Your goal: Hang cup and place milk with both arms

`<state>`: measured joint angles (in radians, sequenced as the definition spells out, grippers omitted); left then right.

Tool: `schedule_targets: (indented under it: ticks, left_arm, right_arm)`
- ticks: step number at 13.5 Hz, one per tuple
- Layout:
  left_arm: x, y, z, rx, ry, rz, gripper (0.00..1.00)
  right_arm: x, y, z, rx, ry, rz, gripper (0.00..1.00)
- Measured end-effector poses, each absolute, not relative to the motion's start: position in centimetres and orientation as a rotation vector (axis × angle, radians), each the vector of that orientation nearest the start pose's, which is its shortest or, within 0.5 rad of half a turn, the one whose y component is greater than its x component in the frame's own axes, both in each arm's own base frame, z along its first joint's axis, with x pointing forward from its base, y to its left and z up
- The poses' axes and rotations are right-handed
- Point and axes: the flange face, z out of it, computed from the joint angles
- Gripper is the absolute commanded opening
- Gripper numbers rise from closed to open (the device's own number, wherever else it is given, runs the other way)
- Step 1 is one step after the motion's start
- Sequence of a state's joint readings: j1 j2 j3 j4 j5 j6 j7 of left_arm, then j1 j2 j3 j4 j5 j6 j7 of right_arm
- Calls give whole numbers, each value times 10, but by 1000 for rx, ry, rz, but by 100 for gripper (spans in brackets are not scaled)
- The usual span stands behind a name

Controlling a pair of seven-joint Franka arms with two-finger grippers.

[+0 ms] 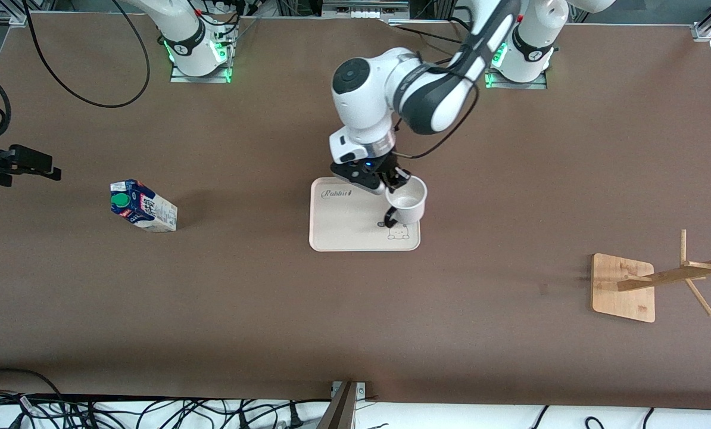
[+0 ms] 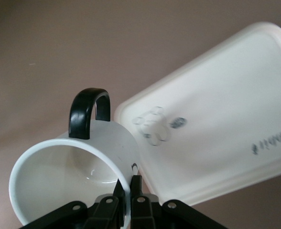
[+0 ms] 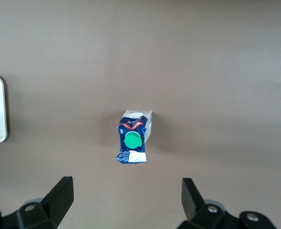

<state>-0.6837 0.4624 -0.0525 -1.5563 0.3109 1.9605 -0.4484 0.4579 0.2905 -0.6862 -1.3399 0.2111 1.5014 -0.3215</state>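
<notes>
I see the right gripper (image 3: 125,202) spread wide, high over the table toward the right arm's end, milk (image 1: 143,206) standing below at its 12 o'clock. Left gripper (image 1: 392,186) pinches the cup (image 1: 407,201) rim over the tray (image 1: 337,229) — rack (image 1: 659,281) lies toward 4 o'clock.

Lab: bolted arm bases (image 1: 197,50), loose cables (image 1: 93,89).

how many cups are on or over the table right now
1. The cup is pinched by its rim in the left hand, over the corner of the cream tray at mid-table. No other cup shows, on the wooden rack or elsewhere.
</notes>
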Motion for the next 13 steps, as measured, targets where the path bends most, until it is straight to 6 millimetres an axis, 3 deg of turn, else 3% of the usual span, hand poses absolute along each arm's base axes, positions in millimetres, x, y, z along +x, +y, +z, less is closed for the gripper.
schedule_targets:
  ticks: [4, 7, 9, 13]
  left_arm:
    - [597, -293, 468, -3005, 148, -145, 0]
    - [627, -215, 519, -3045, -37, -124, 0]
    - [638, -168, 534, -3102, -107, -49, 0]
    - [647, -65, 530, -3182, -183, 115, 0]
  right_arm:
    - [619, -58, 616, -3220, -211, 40, 100]
    - [619, -57, 622, -3280, -227, 46, 100]
    - [618, -60, 621, -3283, -218, 60, 100]
    - [621, -57, 610, -3236, -256, 103, 100]
